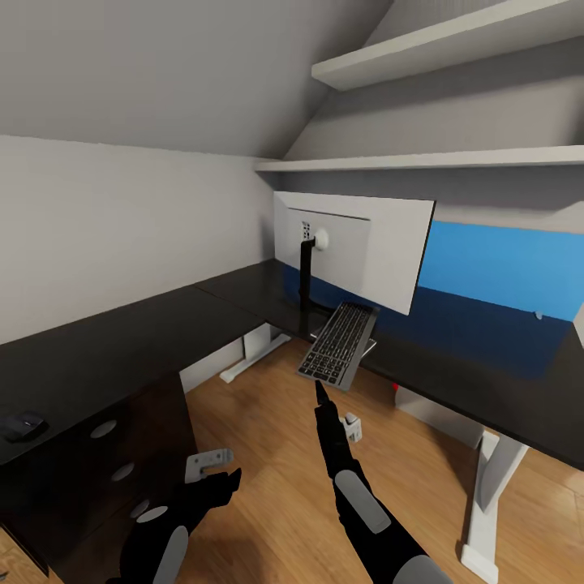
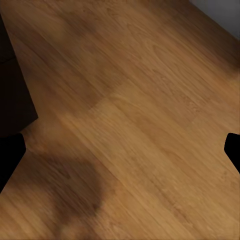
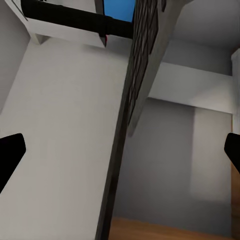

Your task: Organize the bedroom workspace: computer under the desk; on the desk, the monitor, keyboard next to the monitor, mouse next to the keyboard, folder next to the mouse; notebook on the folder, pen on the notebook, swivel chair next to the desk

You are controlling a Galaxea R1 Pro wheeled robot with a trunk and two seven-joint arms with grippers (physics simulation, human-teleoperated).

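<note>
- Right gripper (image 1: pixel 319 392) is reaching up toward the slim black keyboard with dark grey keys (image 1: pixel 338 344); jaws spread wide, clasping nothing, the keyboard just beyond the tips and hanging tilted over the edge of the glossy black L-shaped desk (image 1: pixel 97 349).
- Wide flat monitor with pale grey-white back (image 1: pixel 357 247) is standing on the desk beyond the keyboard.
- Left gripper (image 2: pixel 120 150) is hanging low, jaws parted over the bare wood plank floor (image 2: pixel 140 115).
- Small black rounded mouse (image 1: pixel 23 425) is sitting on the desk, well apart from both sets of jaws.

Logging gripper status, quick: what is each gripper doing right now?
Left gripper: open, holding nothing, over wood floor.
Right gripper: open, empty, near slim black keyboard.
</note>
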